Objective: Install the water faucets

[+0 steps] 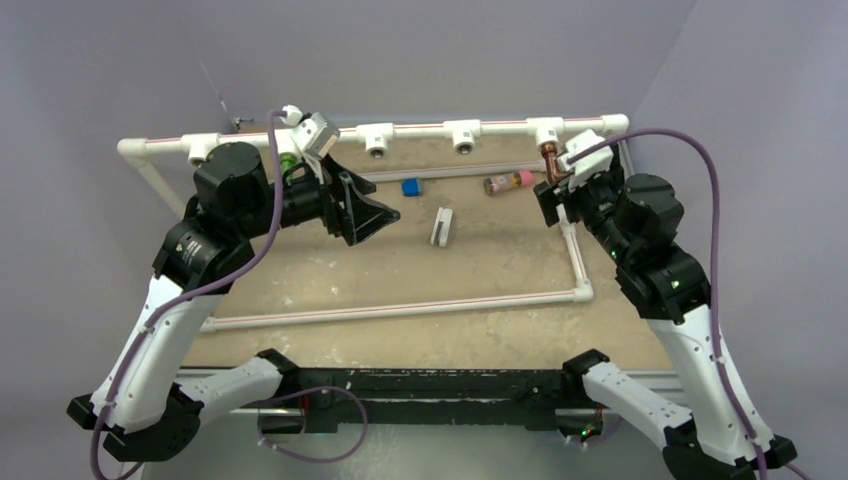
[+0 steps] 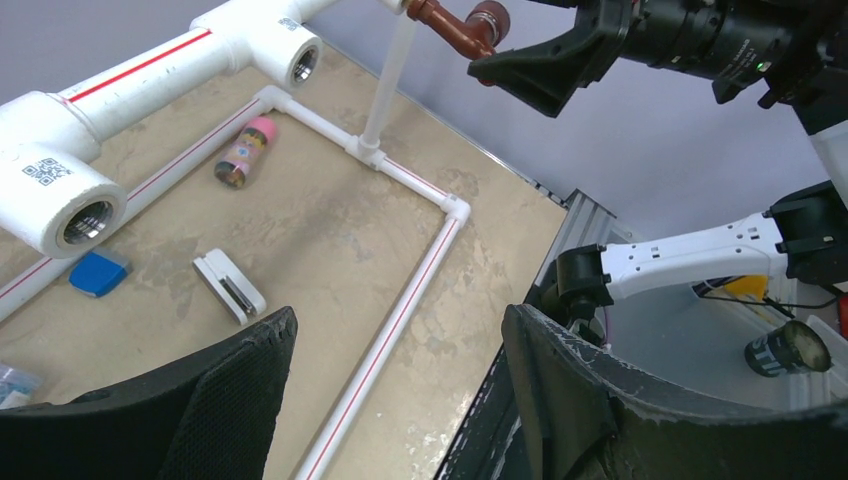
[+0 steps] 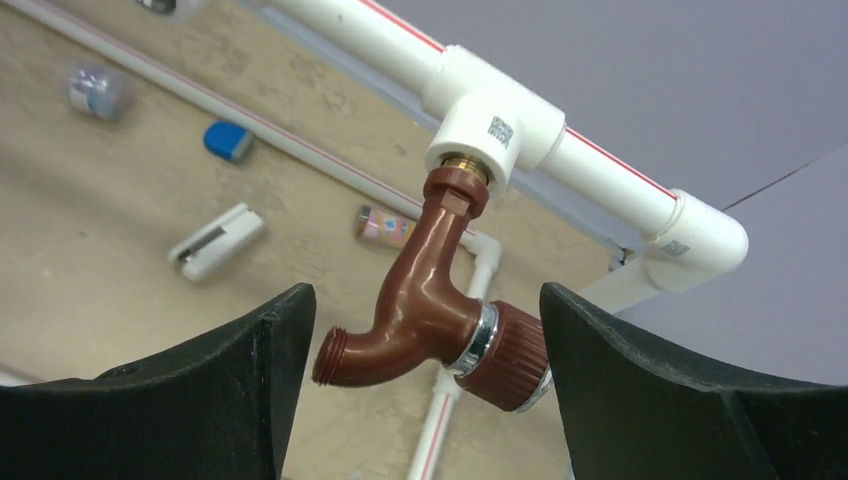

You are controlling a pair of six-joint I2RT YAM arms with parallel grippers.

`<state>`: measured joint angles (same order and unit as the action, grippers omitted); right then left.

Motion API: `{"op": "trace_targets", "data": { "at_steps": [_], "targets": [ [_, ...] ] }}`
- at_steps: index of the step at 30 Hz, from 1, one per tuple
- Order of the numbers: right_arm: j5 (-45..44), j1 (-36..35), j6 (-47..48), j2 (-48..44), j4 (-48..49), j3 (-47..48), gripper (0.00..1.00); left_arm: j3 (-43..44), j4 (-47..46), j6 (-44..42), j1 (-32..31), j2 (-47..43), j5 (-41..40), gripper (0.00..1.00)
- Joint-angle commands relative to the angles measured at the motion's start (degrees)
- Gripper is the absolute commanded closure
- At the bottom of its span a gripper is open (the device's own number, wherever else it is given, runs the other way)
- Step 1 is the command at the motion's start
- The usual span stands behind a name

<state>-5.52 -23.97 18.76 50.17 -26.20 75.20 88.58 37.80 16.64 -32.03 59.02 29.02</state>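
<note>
Brown faucet (image 3: 420, 300) screwed into white tee (image 3: 462, 140) at right end of the rail. The tee carries a QR sticker (image 3: 503, 131), no readable text. Right fingers (image 3: 250, 380) released, straddling the faucet without touching. Green faucet (image 1: 288, 162) mostly hidden behind left wrist, by the rail. Left fingers (image 2: 230, 390) released, empty, above bench (image 2: 330, 250).

Left arm (image 1: 215, 240): raised, bent, upper left of frame. Left pincer (image 1: 365, 208): jaws wide apart. Right arm (image 1: 650, 235): raised, upper right. Right pincer (image 1: 556, 195): jaws wide apart.
</note>
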Motion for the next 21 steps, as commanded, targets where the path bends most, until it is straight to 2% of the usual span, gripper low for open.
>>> {"op": "trace_targets", "data": {
  "at_steps": [1, 8, 13, 21],
  "targets": [
    [1.5, -0.6, 13.0, -1.9, 3.6, -3.1, 0.16, -0.2, -2.0, -1.6, -0.7, -0.3, 0.8, 0.25],
    [5.1, -1.7, 21.5, -5.4, 8.1, -10.4, 0.15, -0.6, -1.9, -2.1, -1.3, -0.7, -0.3, 0.25],
    [-3.6, -2.4, 29.6, -8.5, 16.3, -17.4, 0.14, -0.2, -1.8, -2.2, -1.8, -0.3, -0.3, 0.25],
    [-10.4, -3.0, 46.3, -12.2, 34.5, -27.6, 0.14, 0.1, -1.9, -2.2, -2.3, 0.4, -0.1, 0.25]
  ]
}}
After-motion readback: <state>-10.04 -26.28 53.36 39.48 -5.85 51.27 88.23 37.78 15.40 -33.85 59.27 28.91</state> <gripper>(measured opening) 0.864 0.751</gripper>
